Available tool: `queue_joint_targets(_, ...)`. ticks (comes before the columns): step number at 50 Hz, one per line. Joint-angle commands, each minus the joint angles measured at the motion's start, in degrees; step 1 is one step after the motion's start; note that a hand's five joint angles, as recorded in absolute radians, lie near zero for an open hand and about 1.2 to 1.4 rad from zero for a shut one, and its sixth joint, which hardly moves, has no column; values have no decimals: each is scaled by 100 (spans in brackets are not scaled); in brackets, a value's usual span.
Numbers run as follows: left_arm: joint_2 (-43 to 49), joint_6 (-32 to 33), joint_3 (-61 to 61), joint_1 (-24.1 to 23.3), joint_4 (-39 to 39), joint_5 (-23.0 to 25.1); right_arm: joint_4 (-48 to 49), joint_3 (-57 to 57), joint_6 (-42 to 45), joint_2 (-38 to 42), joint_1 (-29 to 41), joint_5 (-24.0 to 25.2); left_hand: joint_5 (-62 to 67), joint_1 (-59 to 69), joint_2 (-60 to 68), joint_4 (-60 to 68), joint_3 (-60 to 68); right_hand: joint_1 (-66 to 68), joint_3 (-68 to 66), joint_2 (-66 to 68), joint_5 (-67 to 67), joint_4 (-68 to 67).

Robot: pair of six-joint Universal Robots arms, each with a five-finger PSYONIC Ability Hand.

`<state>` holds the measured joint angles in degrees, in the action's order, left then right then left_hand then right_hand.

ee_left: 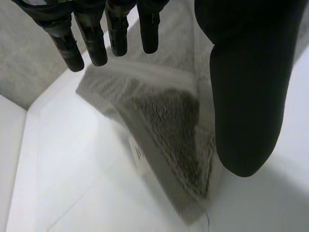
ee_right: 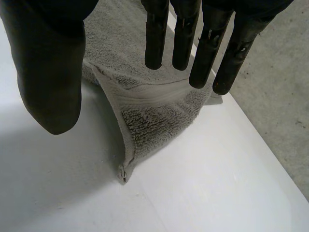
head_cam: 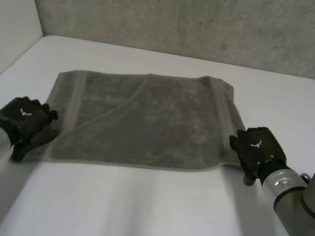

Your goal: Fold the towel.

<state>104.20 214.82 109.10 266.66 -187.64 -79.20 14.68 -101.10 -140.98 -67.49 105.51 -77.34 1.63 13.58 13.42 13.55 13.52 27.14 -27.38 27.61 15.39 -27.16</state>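
Note:
A grey towel [head_cam: 144,122] lies on the white table [head_cam: 146,214], folded over once with a diagonal crease across its upper layer. My left hand [head_cam: 23,120] hovers at the towel's near left corner, fingers straight and open. In the left wrist view that corner [ee_left: 174,145] lies flat under the left hand's fingers [ee_left: 96,38] and thumb, which hold nothing. My right hand [head_cam: 257,149] sits at the near right corner, also open. In the right wrist view the corner [ee_right: 145,125] lies below the straight fingers [ee_right: 193,43], apart from them.
A grey wall [head_cam: 194,14] runs along the table's far edge, and a white panel [head_cam: 4,17] stands at the left. White tabletop stretches in front of the towel between the two arms.

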Motion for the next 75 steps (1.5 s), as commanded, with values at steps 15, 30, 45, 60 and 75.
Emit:
queue_joint_targets(15,786,34,-160,-79,-158,1,0,-6,9,7,-5,-1,766,572,588,575,578,-158,182,-205,17,161)
queue_joint_targets(30,1304,25,-530,-264,-659,-8,53,-23,9,16,-5,-1,2093,1898,1914,1901,1904,-158,182,-205,17,161)
queue_joint_targets(45,1726,-10,-917,-475,-888,-26,62,-6,9,16,-5,-1,5241,5046,5062,5049,5052,-141,165,-189,34,144)
queue_joint_targets(60,1296,-291,-802,-484,-1486,-61,44,213,-798,51,-434,17,6837,6642,6658,6645,6648,-460,484,-508,-285,463)
queue_joint_targets(75,1173,-564,-846,-405,-1486,-70,-53,601,-1978,429,-673,685,6837,6642,6658,6645,6648,-376,400,-424,-201,379)
